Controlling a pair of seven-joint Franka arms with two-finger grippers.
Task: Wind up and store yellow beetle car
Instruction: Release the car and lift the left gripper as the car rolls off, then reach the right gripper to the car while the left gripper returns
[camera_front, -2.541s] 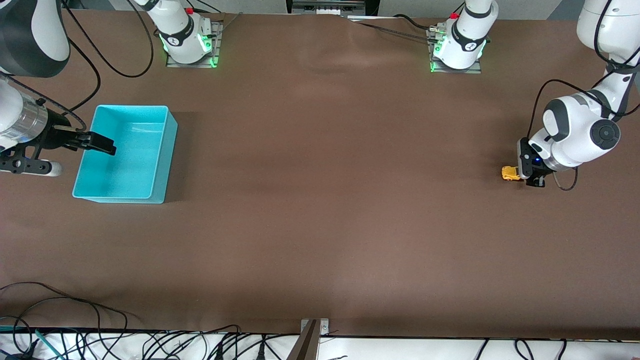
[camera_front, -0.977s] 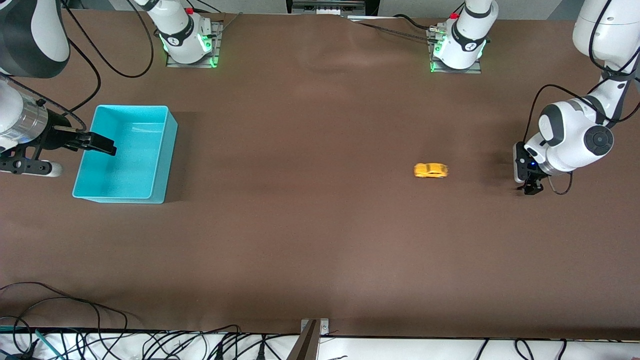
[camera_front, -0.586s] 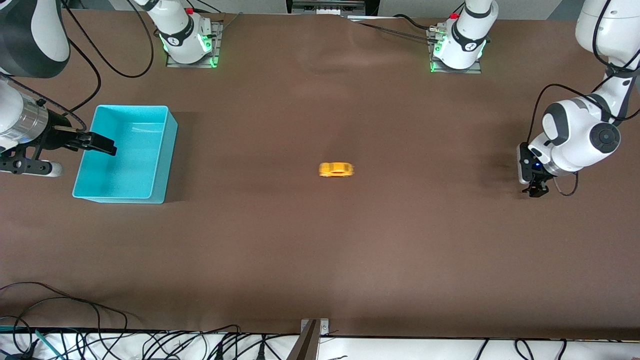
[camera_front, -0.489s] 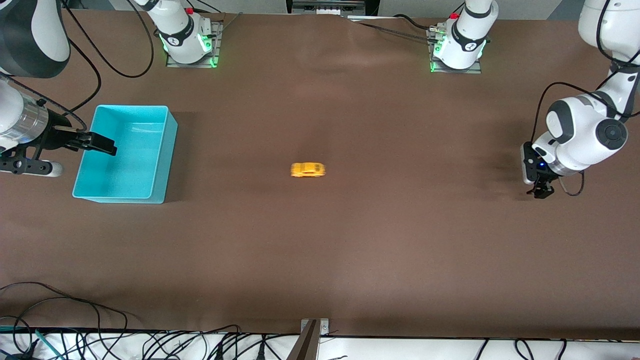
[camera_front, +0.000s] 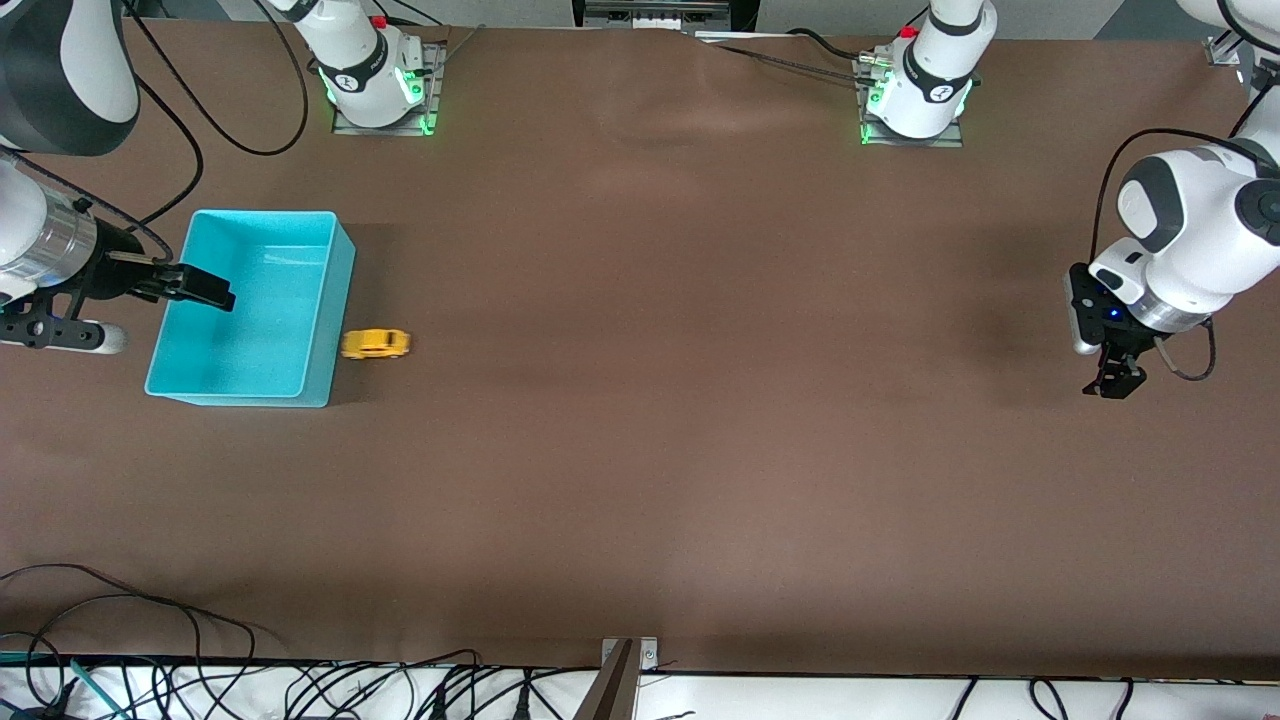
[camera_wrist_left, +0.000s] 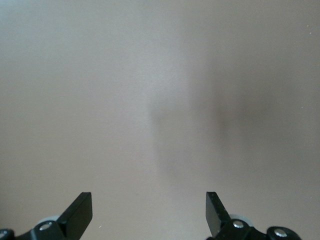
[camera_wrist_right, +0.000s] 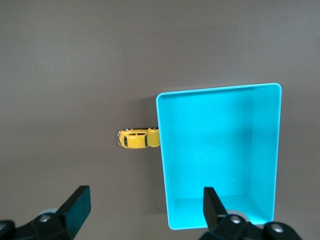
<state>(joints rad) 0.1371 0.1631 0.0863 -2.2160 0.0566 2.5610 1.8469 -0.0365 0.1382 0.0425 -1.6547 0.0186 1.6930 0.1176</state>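
Note:
The yellow beetle car (camera_front: 375, 343) (camera_wrist_right: 139, 138) stands on the brown table with its nose against the outer long wall of the turquoise bin (camera_front: 330, 300) (camera_wrist_right: 220, 145), outside it. The bin holds nothing. My right gripper (camera_front: 205, 289) (camera_wrist_right: 145, 202) hangs open over the bin's edge at the right arm's end, holding nothing. Far off, my left gripper (camera_front: 1112, 383) (camera_wrist_left: 149, 205) is open over bare table at the left arm's end, with nothing between its fingers.
The two arm bases (camera_front: 375, 75) (camera_front: 915, 85) sit at the table's edge farthest from the front camera. Cables (camera_front: 150, 640) and a metal bracket (camera_front: 628, 660) lie along the nearest edge.
The car has rolled across the table from beside the left gripper to the bin's wall. The left gripper has pulled away toward its own end. The right arm has not moved.

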